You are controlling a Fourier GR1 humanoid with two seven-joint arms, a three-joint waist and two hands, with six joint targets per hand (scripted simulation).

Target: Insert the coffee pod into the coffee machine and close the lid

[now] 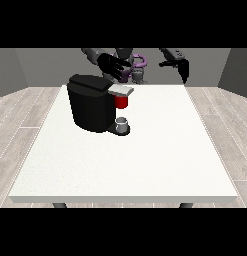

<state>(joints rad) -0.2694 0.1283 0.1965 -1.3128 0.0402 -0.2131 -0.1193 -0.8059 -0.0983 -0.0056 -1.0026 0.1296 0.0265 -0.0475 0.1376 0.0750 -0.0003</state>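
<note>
Reaching over the coffee machine [91, 102], with the lid apparently already shut.

From where I stand, the robot hand at the view's left [112, 66] hovers just above and behind the machine, fingers spread and holding nothing. The robot hand at the view's right [180, 65] hangs well apart over the far edge of the bench [145, 160], fingers drooping and relaxed, empty too. A small grey thing [122, 124] sits on the machine's base under the spout; I cannot tell it for the pod. A red thing at the machine [121, 102] shows below the pale lid [122, 90], which juts forward. I'd judge the closing already done, and cannot confirm the insertion.
</note>
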